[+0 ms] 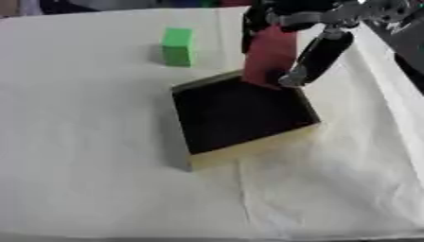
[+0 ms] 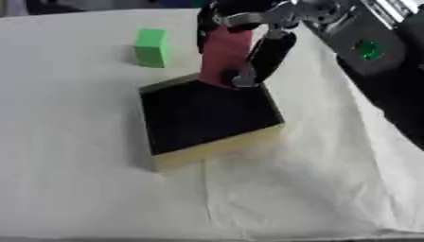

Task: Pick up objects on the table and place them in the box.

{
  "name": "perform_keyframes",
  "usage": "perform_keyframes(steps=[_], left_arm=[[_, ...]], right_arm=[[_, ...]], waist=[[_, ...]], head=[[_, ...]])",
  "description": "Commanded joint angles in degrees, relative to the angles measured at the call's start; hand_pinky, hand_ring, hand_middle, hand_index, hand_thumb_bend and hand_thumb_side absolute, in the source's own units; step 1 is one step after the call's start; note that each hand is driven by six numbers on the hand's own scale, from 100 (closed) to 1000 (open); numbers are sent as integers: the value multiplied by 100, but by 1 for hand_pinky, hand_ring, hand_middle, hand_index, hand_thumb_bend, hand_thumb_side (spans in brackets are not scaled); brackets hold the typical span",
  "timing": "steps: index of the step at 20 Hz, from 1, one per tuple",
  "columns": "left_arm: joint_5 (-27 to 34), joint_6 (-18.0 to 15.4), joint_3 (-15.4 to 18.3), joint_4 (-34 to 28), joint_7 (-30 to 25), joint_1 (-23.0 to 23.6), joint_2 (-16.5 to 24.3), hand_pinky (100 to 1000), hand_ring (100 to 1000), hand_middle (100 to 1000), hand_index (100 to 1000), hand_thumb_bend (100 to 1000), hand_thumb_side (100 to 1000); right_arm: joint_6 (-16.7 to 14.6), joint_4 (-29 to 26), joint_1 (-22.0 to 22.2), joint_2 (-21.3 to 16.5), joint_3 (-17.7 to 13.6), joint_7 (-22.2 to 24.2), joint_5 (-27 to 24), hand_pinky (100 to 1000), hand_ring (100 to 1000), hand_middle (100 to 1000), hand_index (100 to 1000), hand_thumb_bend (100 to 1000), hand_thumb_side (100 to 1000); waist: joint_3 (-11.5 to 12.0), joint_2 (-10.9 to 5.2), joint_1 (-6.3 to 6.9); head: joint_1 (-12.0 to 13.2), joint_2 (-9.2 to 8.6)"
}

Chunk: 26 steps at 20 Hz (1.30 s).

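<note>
Red block (image 1: 269,56), upright and tall, is hanging in the right hand (image 1: 286,45) over the far right corner of the box (image 1: 248,149); its lower end is overlapping the box's far rim in both views, and whether it is touching the rim or just above it cannot be told. Right hand is coming in from the upper right, dark fingers (image 1: 319,56) curling down the block's right face and another part of the hand running down its left face, so the block is being pinched between them. Box is sitting near the middle of the table (image 1: 83,165), turned at an angle, with pale yellowish outer walls and a dark interior; nothing can be made out lying inside it. Green block (image 2: 151,47) is standing upright on the cloth to the far left of the box, apart from it and from the red block. White cloth, creased in front of the box, is covering the table, with open room to the left and on the near side. Dark right arm is reaching in over the table's right edge. Left hand is showing in neither view.
</note>
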Motion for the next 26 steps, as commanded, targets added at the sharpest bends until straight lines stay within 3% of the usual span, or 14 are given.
perform_keyframes(steps=[1,15,18,20,23,26], left_arm=[[16,-8,17,-81,-21,-62,110,747,645,677,866,149,799],[44,-9,10,-81,-32,-77,66,746,644,676,863,146,801],[44,-4,10,-81,-30,-75,62,746,644,677,863,146,801],[42,-4,12,-81,-26,-77,64,746,645,677,863,146,800],[41,-2,13,-81,-24,-79,61,746,645,677,863,145,802],[40,-1,14,-81,-22,-80,59,745,645,677,863,146,801]], right_arm=[[-28,138,-38,72,-7,-134,214,593,637,538,642,100,312],[-160,792,153,497,293,-210,205,602,638,548,686,100,373],[-261,816,155,499,334,-163,218,629,660,586,740,100,402],[-454,767,149,484,350,-125,306,653,684,621,785,228,422],[-739,752,152,471,347,-103,462,672,718,671,823,300,441],[-952,770,154,469,349,-100,690,734,798,778,916,425,480]], waist=[[30,-107,8],[109,-77,26],[107,-70,23],[104,-69,22],[98,-68,22],[93,-68,22]], head=[[-33,50],[-129,26],[-126,32],[-124,35],[-124,30],[-125,30]])
